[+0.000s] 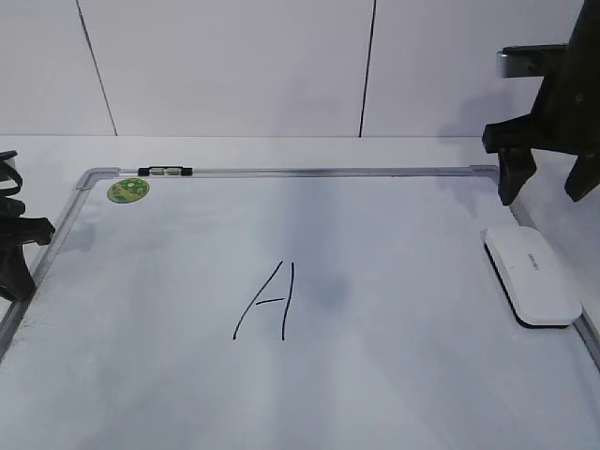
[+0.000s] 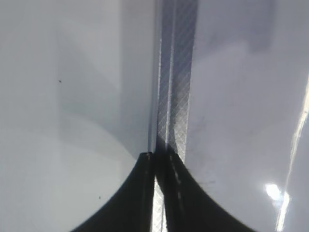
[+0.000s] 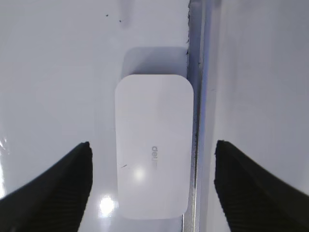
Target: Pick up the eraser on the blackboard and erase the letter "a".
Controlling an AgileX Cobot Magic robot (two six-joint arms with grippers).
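At the far left the left pincer (image 1: 17, 246) rests by the grey frame of the blackboard (image 1: 309, 172), its fingers pressed together with nothing between them, as its wrist view shows. Near the top-left corner sit a round green sticker (image 1: 128, 190) and a small black-and-clear marker pen (image 1: 165, 172) lying along the upper frame. In the middle of the board stands a tall capital "A" (image 1: 266, 302); just right of it there is only a faint grey smudge (image 1: 328, 292), and no lowercase "a" can be made out (so the erasing looks already done). At the right edge the eraser (image 1: 532, 274) lies flat on the board, touching the frame, with the right pincer (image 1: 548, 183) hovering above it, spread wide and gripping nothing. Judging by this, little or nothing is left. Both arms are cut off by the picture edges, and the white worktop (image 1: 281, 150) shows only beyond the frame.
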